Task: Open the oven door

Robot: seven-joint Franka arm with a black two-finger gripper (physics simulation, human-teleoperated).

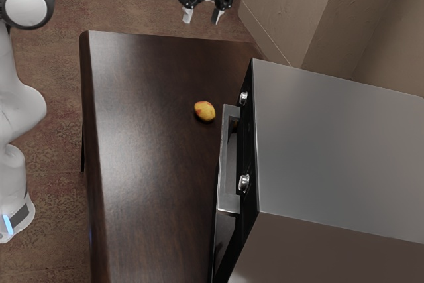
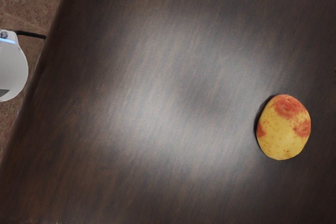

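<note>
Exterior view shows one oven (image 1: pixel 331 144), two knobs (image 1: pixel 244 183), one fruit (image 1: pixel 205 111), one end effector (image 1: pixel 202 18).

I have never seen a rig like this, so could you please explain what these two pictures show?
Of course. The machine is a single white robot arm with a black two-finger gripper, rendered in a simulator. The exterior view is taken from the arm's side; the wrist view comes from a camera on the arm's hand, looking down at the dark table. On the table are a metallic oven, with a handle and two knobs along its front, and a small yellow-and-red fruit or potato. The gripper is open and holds nothing.
</note>
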